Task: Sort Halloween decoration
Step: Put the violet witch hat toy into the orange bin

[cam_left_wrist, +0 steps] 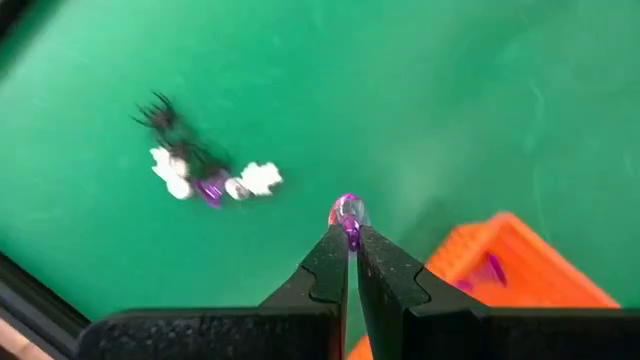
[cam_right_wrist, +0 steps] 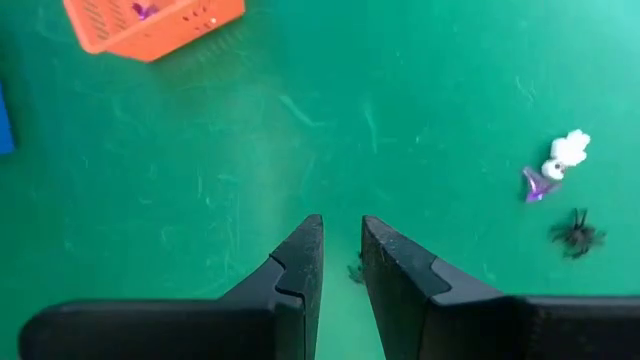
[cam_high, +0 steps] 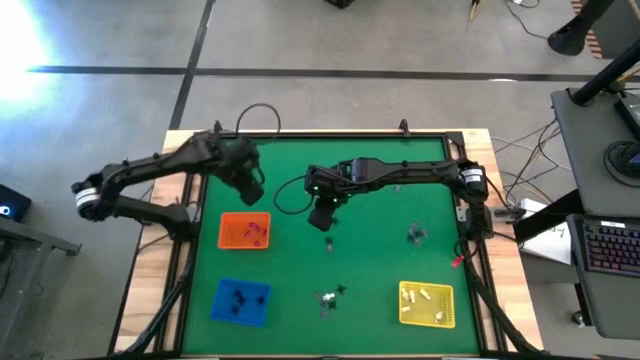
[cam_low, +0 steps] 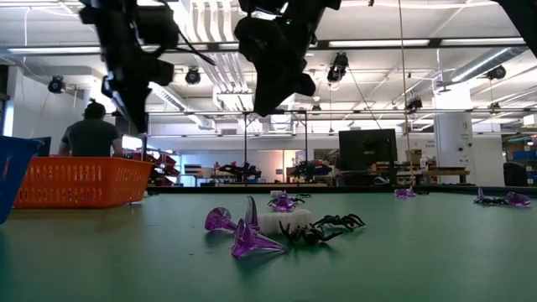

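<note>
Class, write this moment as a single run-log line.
left gripper: shut on purple trinket, near orange tray | right gripper: open, empty, mid-table | phase: carrying

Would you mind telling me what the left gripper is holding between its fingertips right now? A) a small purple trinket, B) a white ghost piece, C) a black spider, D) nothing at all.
A: in the left wrist view the left gripper is shut on a small purple trinket pinched at its fingertips, beside the rim of the orange tray.
</note>
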